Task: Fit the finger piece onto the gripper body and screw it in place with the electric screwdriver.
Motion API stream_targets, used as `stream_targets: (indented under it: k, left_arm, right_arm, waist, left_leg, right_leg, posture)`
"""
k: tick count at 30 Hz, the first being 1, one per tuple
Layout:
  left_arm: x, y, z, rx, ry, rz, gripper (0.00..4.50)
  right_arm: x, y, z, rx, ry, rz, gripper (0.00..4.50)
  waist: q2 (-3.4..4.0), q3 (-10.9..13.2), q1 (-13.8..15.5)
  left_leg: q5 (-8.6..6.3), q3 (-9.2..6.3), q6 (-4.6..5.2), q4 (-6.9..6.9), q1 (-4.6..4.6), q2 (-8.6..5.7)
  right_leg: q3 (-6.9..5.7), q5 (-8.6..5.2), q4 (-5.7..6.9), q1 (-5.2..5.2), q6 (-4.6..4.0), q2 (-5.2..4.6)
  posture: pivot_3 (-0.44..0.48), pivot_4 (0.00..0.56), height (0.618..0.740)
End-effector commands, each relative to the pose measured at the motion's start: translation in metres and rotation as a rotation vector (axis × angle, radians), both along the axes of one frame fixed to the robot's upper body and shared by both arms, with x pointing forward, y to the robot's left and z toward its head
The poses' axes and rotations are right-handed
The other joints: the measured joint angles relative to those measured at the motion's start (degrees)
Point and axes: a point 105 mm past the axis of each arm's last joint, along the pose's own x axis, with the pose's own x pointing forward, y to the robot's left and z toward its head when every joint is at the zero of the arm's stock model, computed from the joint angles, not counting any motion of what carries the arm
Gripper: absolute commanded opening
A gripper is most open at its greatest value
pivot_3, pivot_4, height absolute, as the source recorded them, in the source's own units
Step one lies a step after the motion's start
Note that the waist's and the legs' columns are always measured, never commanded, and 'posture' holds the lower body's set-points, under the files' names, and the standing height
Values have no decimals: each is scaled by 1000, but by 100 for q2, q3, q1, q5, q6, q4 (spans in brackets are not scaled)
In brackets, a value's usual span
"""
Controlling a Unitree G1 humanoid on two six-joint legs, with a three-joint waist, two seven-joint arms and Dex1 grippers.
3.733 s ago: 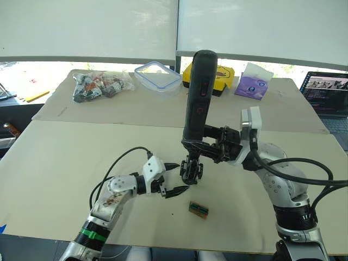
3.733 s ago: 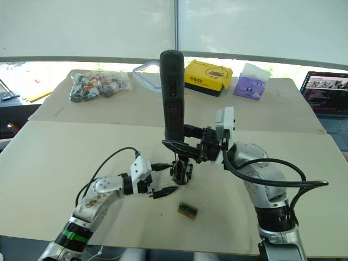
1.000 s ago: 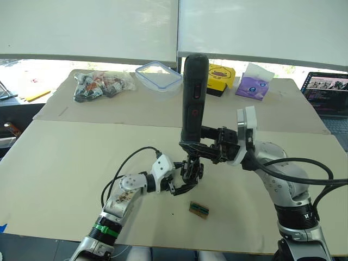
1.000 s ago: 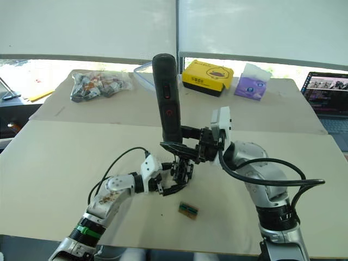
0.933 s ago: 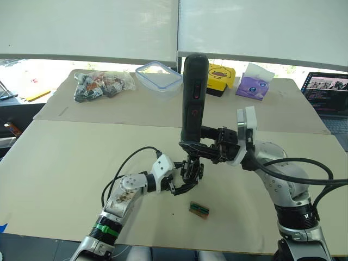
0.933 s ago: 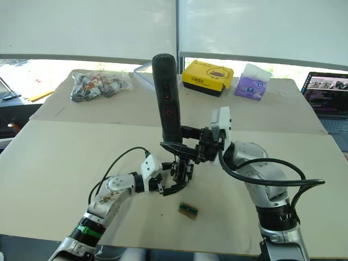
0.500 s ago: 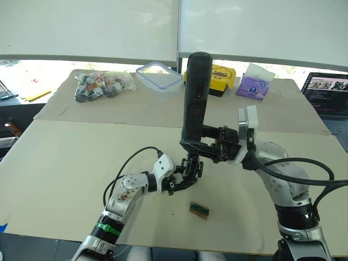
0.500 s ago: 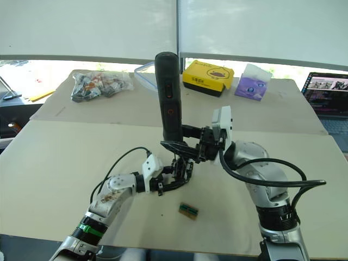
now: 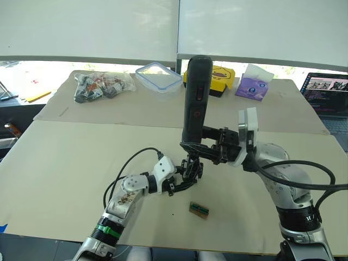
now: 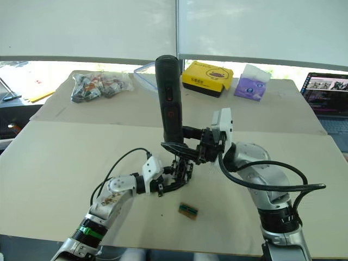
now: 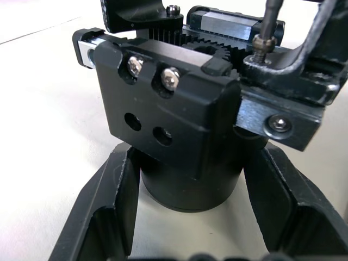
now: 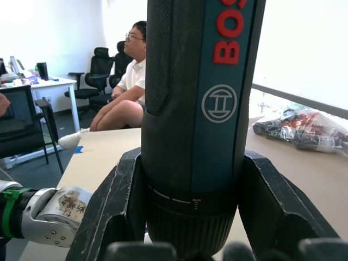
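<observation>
Looking down from the head, we hold the electric screwdriver [image 9: 194, 98] upright, our right pincer [image 9: 200, 150] clamped round its lower end, over the gripper body [image 9: 191, 169] mid-bench [image 9: 65, 157]. At the left wrist, our left pincer [image 11: 190, 217] is closed, gripping the body's round base; the bit [image 11: 265, 27] meets a screw [image 11: 261, 43]. At the right wrist, fingers [image 12: 117, 212] grip the barrel. We judge screwing is underway; next, keep steady downward pressure.

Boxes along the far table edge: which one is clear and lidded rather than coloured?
The clear plastic container with a blue-rimmed lid, left of the yellow box and the purple tissue pack; those two are opaque.
</observation>
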Motion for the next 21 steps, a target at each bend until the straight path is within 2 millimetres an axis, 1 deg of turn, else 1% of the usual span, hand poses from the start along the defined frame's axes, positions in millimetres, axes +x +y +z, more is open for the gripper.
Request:
stream_targets:
  k: [1,11,15,21]
  left_arm:
    - [-8,-6,-4,-9,25,-25,2286]
    - [-8,-4,-5,-8,33,-18,2286]
    - [-8,-3,-5,-8,34,-15,2286]
    - [-7,-2,-5,-8,40,-9,2286]
  right_arm:
    - [6,0,-20,-69,62,-44,1956]
    - [12,1,-41,-94,143,-84,1956]
    - [10,1,-51,-108,175,-81,1956]
    - [12,8,-54,-105,172,-80,1956]
  waist:
    - [-1,-12,0]
    - [-4,-65,-1]
    - [-6,-86,-2]
    - [-6,-98,-10]
  left_leg:
    - [0,0,0,0,0,0]
    - [0,0,0,-3,5,1]
    - [0,0,0,-6,6,1]
    - [-1,0,0,-8,9,2]
  right_leg:
    - [0,0,0,0,0,0]
    - [0,-2,-4,3,-1,0]
    - [0,-3,-7,4,-1,0]
    - [0,-3,-10,5,-2,1]
  posture:
    - [0,150,740]
    - [0,150,740]
    - [0,150,740]
    - [0,150,740]
